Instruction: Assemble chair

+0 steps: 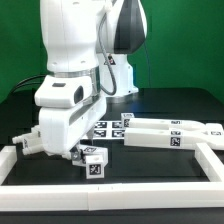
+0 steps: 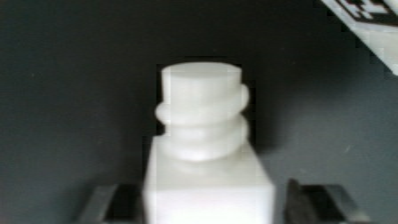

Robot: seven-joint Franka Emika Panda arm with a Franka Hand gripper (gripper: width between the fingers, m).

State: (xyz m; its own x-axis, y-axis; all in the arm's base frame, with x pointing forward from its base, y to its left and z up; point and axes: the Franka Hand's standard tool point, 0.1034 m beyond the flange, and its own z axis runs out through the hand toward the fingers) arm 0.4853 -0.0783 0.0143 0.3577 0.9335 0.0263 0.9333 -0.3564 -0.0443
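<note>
My gripper (image 1: 88,152) hangs low over the black table at the exterior view's left, with a small white tagged chair block (image 1: 94,165) between its fingers just above the front rail. In the wrist view the jaws (image 2: 212,200) stand on both sides of a white square part (image 2: 210,180) that ends in a round threaded peg (image 2: 203,100), pointing away from the camera. Several other white tagged chair parts (image 1: 170,135) lie on the table at the exterior view's right, long bars side by side.
White border rails (image 1: 110,192) frame the table at the front and sides. The arm's white base (image 1: 120,70) stands at the back. A corner of a tagged white part (image 2: 365,12) shows at the wrist view's edge.
</note>
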